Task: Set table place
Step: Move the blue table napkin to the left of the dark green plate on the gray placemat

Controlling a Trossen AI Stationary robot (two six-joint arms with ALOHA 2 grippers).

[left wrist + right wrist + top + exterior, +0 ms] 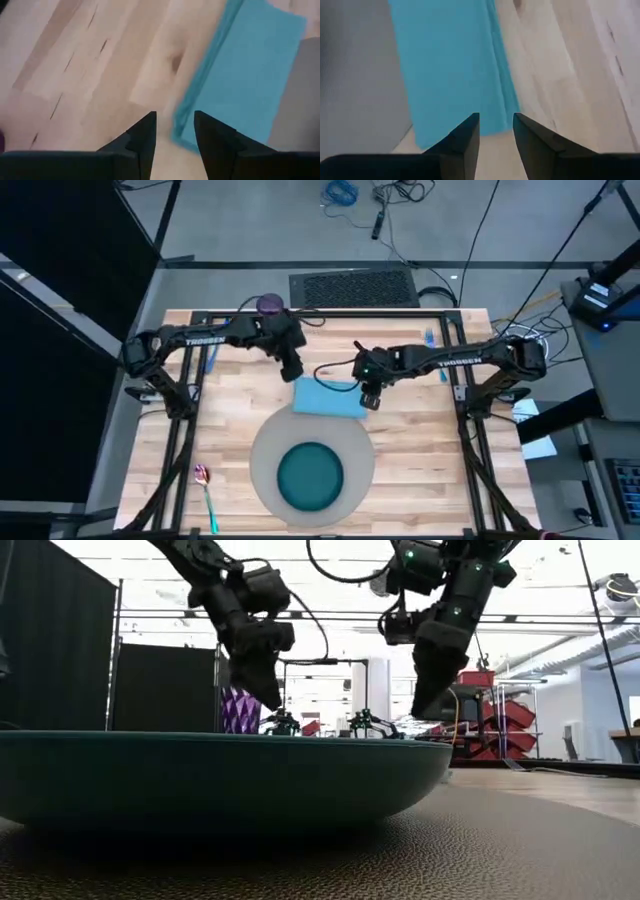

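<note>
A round grey mat (262,442) lies at the table's near middle, and on it sits a teal plate (310,477). A light blue napkin (330,398) lies flat, its near edge on the mat's far rim and the remainder on the wood. My left gripper (292,370) hangs open above the napkin's far left corner (182,135). My right gripper (370,400) hangs open above the napkin's right edge (502,105). In the low view both the left gripper (268,695) and the right gripper (425,700) are clear of the table. Neither one holds anything.
A purple cup (270,304) stands at the table's far edge, and it shows behind the plate in the low view (240,710). A pink-bowled, green-handled spoon (205,490) lies near the left front corner. Blue cutlery lies under the left arm (210,360) and under the right arm (432,340).
</note>
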